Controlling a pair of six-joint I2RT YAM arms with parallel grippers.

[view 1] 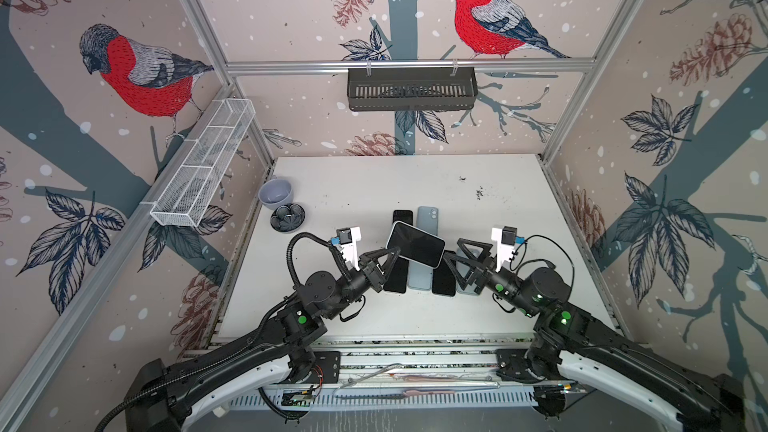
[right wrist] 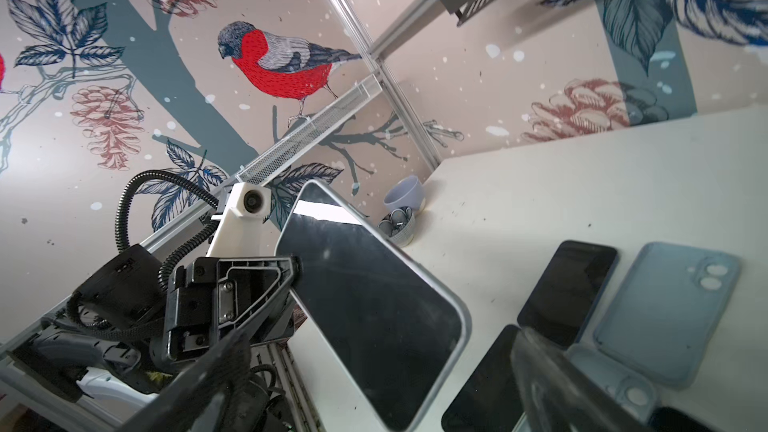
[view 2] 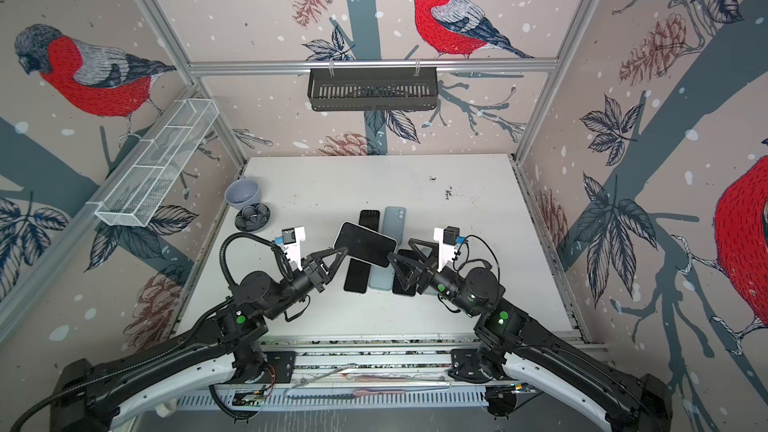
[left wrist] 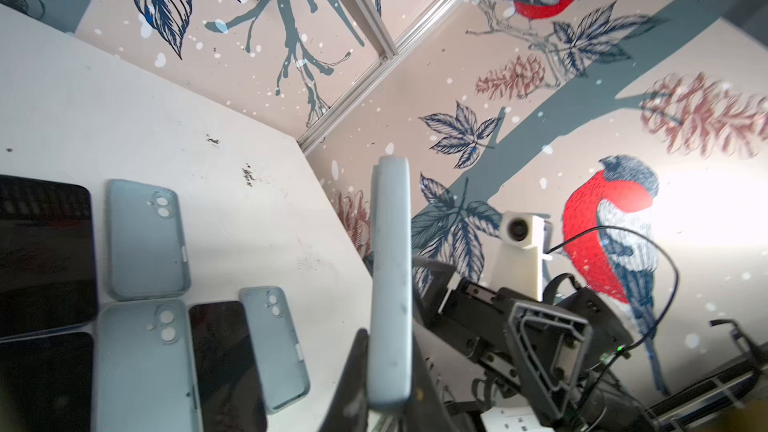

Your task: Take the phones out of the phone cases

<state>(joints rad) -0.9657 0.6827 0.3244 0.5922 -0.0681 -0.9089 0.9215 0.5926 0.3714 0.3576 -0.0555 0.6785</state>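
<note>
Over at the table's far left edge a pale bowl and a dark dish sit touching, tight against the wall frame, so there is little room there. The left gripper has its fingers clenched on the near-left corner of the phone. The phone is lifted off the table, screen up and tilted, inside its pale phone case. Only the case's rim shows around the glass.

Beneath it lies a row of spare phones and loose cases, side by side. The lifted phone and both arms cover much of them, so I cannot count them surely.

Just right of the phone's corner the right gripper hangs with fingers spread wide, grasping nothing. Whether a fingertip touches the case I cannot tell. The far half and right side of the table lie open, marked only by dark specks.
</note>
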